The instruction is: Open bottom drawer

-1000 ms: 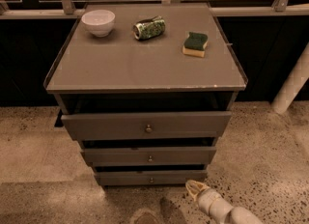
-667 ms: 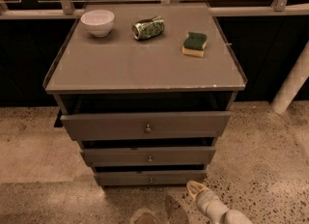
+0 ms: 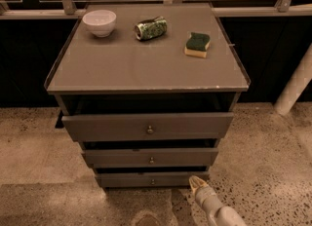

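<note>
**One knob yet to reach**

We judge this the approach step. Our gripper [image 3: 197,184] sits low above the floor, just right of the bottom drawer [image 3: 126,179]; it is shut. Next we must shift left to the knob [image 3: 152,181], pinch it, and pull straight out.

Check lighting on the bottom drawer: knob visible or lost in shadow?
Camera view: knob visible, a small glint on the lit front of the bottom drawer; dark shadow band just above, under the middle drawer; gripper, pale and lit, sits by its right end.
</note>
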